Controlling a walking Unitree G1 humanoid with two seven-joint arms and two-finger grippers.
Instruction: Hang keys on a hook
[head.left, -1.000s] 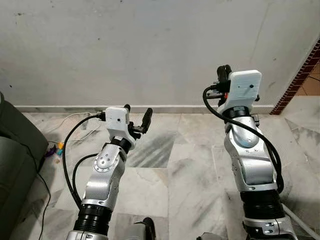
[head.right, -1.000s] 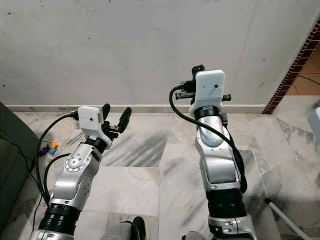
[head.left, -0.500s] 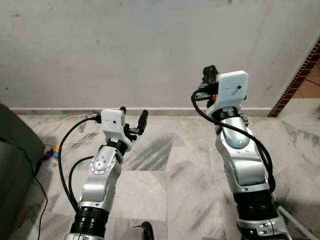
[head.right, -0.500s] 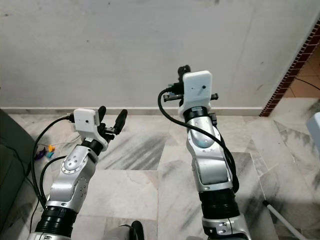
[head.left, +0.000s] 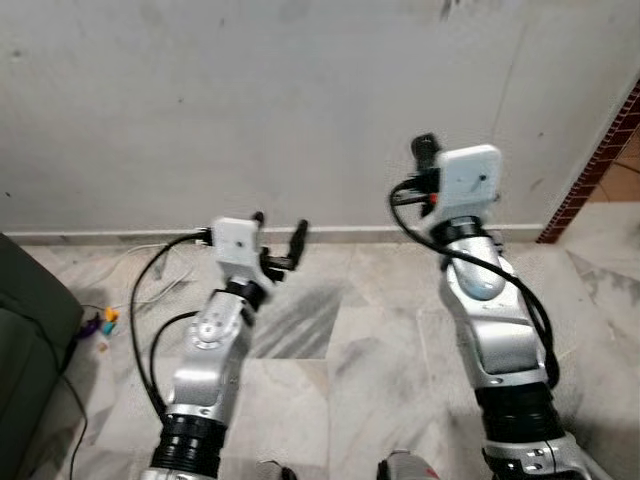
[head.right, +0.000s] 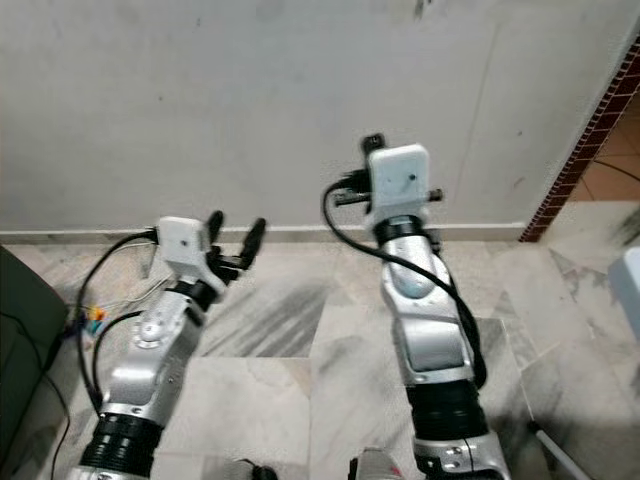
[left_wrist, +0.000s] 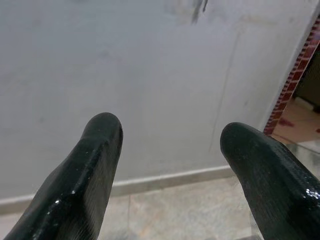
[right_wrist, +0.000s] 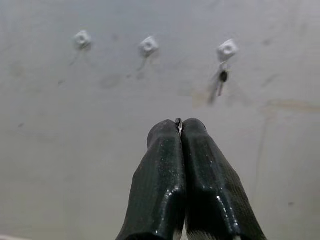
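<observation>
My right gripper (right_wrist: 179, 125) is raised toward the grey wall and is shut on a thin metal key ring (right_wrist: 178, 121) that peeks out between its tips; the keys below are hidden. Three white hooks sit in a row high on the wall: one (right_wrist: 82, 38), a second (right_wrist: 148, 45) and a third (right_wrist: 227, 49). A dark key (right_wrist: 221, 80) hangs from the third. From the head I see the right gripper (head.left: 425, 150) behind its white wrist. My left gripper (head.left: 278, 232) is held lower, open and empty, its fingers (left_wrist: 97, 150) wide apart.
A dark sofa (head.left: 25, 330) stands at my left, with cables and small coloured objects (head.left: 105, 320) on the marble floor beside it. A red brick edge (head.left: 600, 140) marks an opening at the right. A skirting line (head.left: 350, 232) runs along the foot of the wall.
The head view has shifted and tilted up a little. Both arms stay raised toward the wall, the right one slightly higher against the skirting. Neither gripper's state has changed.
</observation>
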